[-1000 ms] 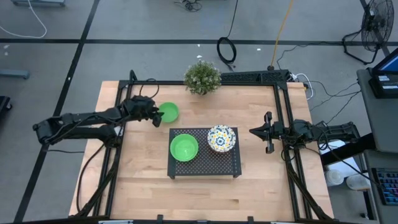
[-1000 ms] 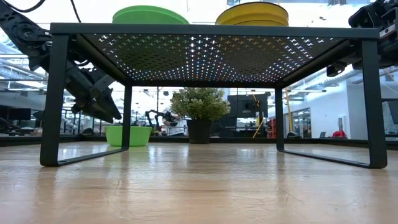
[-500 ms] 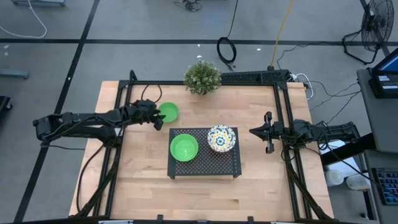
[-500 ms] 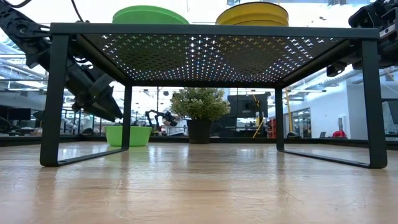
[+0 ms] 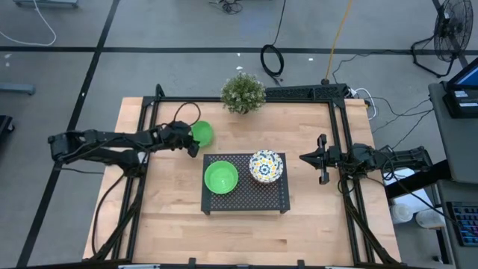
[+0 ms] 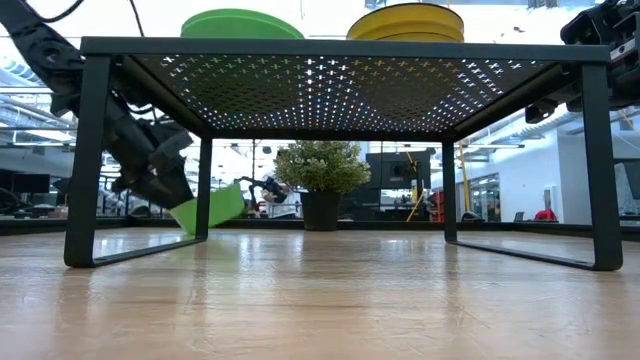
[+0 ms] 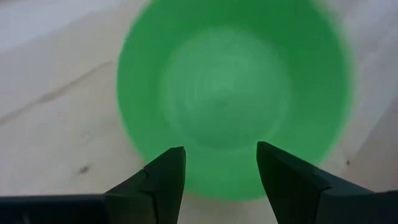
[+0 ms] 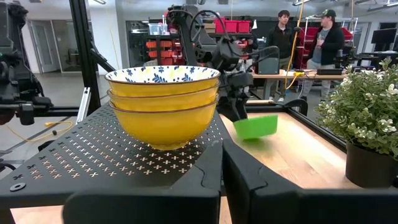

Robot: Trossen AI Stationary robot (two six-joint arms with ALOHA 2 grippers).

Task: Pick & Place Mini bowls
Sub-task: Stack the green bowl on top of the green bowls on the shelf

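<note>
The left gripper (image 5: 188, 140) is seen at the near rim of a green mini bowl (image 5: 202, 134), its fingers (image 7: 163, 177) spread apart on either side of that rim, as the left wrist view shows. In the low view the bowl (image 6: 210, 212) is tilted, one edge raised off the table (image 5: 314, 217) (whether it is truly gripped cannot be told). This bowl lies on the wood left of the potted plant (image 5: 243, 93), behind the back left corner of the black perforated rack (image 5: 246, 200). On the rack a second green bowl (image 5: 221, 176) is set beside a stack of patterned bowls (image 5: 266, 166), which the right wrist view shows as three nested, yellow outside. The right gripper (image 5: 321, 159) is held closed and empty at the table's right edge, well apart from the rack. Two persons (image 8: 305, 37) are visible in the room beyond.
</note>
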